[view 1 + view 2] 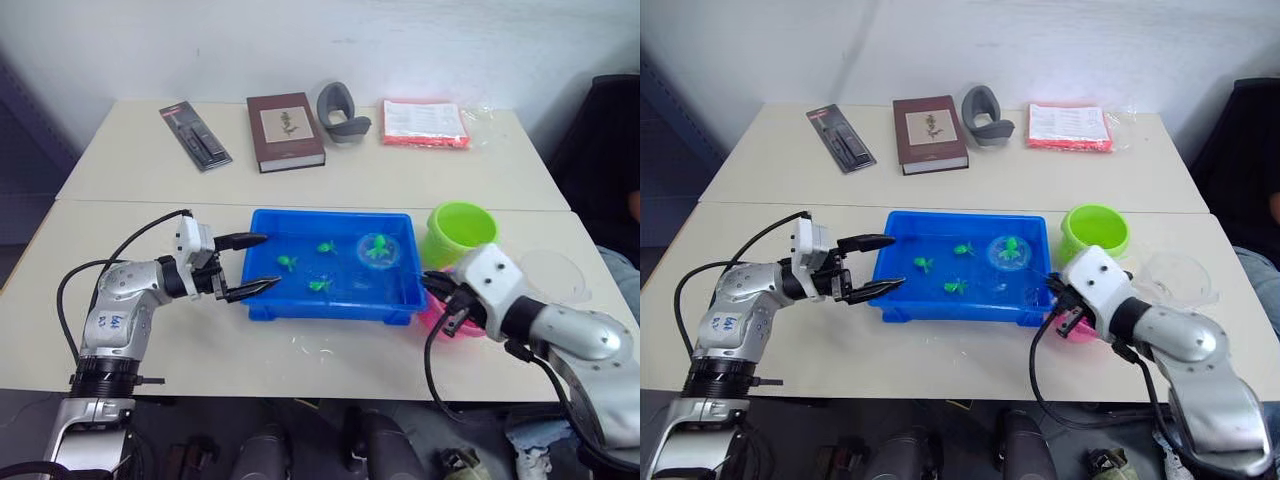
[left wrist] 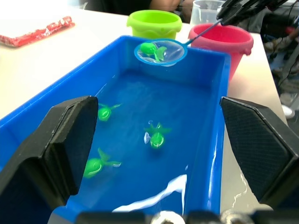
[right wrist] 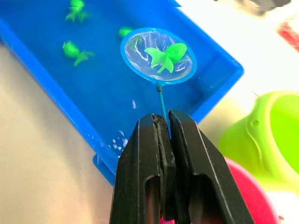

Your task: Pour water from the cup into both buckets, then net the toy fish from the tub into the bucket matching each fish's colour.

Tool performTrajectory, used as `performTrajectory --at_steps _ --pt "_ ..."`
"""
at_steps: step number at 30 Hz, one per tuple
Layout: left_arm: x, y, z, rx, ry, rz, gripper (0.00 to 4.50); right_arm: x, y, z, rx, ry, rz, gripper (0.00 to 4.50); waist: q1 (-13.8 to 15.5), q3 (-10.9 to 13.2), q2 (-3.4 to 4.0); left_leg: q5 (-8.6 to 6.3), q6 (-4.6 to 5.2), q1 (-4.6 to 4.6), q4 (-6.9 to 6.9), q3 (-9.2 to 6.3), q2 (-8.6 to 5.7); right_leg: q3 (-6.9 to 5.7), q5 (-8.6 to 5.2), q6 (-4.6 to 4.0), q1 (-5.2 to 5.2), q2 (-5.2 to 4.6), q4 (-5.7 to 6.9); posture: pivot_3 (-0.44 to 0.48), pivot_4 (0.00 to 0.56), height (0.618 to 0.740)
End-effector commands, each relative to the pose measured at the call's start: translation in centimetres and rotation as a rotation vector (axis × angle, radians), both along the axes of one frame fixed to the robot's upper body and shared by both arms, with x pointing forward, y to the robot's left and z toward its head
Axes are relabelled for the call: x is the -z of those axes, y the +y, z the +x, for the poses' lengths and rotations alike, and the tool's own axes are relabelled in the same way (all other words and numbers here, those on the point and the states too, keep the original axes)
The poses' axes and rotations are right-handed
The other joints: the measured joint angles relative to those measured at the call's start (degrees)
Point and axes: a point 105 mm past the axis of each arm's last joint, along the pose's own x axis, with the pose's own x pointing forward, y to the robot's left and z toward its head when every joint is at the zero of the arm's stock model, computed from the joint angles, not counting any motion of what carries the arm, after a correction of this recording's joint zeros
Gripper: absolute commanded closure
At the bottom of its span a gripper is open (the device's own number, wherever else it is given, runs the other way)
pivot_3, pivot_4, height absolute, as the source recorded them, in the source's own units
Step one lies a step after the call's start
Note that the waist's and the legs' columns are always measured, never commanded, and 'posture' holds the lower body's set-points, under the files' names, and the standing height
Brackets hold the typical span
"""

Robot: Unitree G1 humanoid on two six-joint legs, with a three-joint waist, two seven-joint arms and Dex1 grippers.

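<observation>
- The right gripper (image 3: 163,122) has its two black fingers pressed together on the thin straight handle of the small round net (image 3: 159,56), a blue hoop with fine pale mesh. One green plastic fish (image 3: 165,56) lies in the mesh, and the hoop hangs over the corner of the tub nearest the green bucket.
- The right forearm, a glossy silver and white shell with black cable looping under it, reaches in from the table's near right side, its wrist over the pink bucket.
- The left gripper (image 1: 248,265) stands wide open with nothing between its black, wedge-shaped fingers. One fingertip sits at the tub's far left corner and the other by the near left corner, so the jaws straddle the tub's short left wall.
- The left arm is bent at the elbow and stretched level above the table, a black cable arching over it.
- The shallow rectangular bright blue plastic tub (image 1: 330,305) with its rolled rim holds water, with three more small green toy fish (image 2: 155,137) lying in it.
- The lime green round plastic bucket (image 1: 460,232) stands just beside the tub's far right corner; the pink bucket (image 2: 224,46) stands at the near right corner, next to it.
- The large clear plastic cup (image 1: 1180,280) stands to the right of the buckets.
- The pale tabletop (image 1: 130,330) also bears a dark red book (image 1: 285,130) at the far side.
</observation>
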Motion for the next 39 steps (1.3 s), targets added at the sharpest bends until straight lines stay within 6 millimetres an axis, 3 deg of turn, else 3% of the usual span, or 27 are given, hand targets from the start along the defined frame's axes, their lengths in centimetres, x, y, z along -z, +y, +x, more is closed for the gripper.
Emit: performTrajectory --at_steps 1,9,17,27,34,39 --pt "-2.0 -0.6 0.1 0.004 -0.045 -0.073 0.01 -2.0 -1.1 -1.1 0.046 -0.128 0.017 4.50 0.0 0.0 0.00 0.00 0.00 0.00 0.00 -0.01 0.00 0.02 0.00 0.00 0.00 0.02 0.00 0.000 0.150 0.740" --pt "-2.4 -2.2 -0.1 0.039 -0.025 -0.109 0.01 -2.8 -7.7 -1.4 0.275 -0.272 -0.152 4.50 -0.1 0.0 -0.01 0.00 0.01 0.09 -0.01 0.06 -0.02 0.05 0.00 0.00 0.04 0.10 0.00 0.000 0.150 0.740" --pt "-2.5 -4.1 0.0 0.084 -0.025 -0.132 0.01 -2.8 -11.7 0.3 0.355 -0.383 -0.336 4.50 -0.1 0.0 -0.01 0.02 0.02 0.21 -0.01 0.23 -0.03 0.10 0.00 0.00 0.04 0.13 -0.03 0.000 0.150 0.740" --pt "-2.8 -5.5 0.4 0.097 -0.035 -0.146 0.01 -3.0 -13.1 2.9 0.297 -0.523 -0.720 4.50 -0.1 0.0 0.00 0.06 0.00 0.26 -0.01 0.31 -0.04 0.38 0.00 0.00 0.04 0.10 -0.02 0.000 0.150 0.740" --pt "-3.0 -5.9 0.5 0.100 -0.051 -0.160 0.01 -3.0 -13.0 3.5 0.175 -0.632 -1.056 4.50 -0.1 0.0 0.00 0.09 -0.02 0.27 0.00 0.32 -0.04 0.65 0.00 0.00 0.04 0.11 -0.01 0.000 0.150 0.740" --pt "-3.2 -6.3 0.7 0.107 -0.060 -0.165 0.01 -1.9 -13.1 3.5 0.039 -0.660 -1.209 4.50 -0.1 0.0 0.00 0.11 -0.06 0.27 -0.01 0.35 -0.03 0.70 0.00 0.00 0.04 0.10 -0.02 0.000 0.150 0.740"
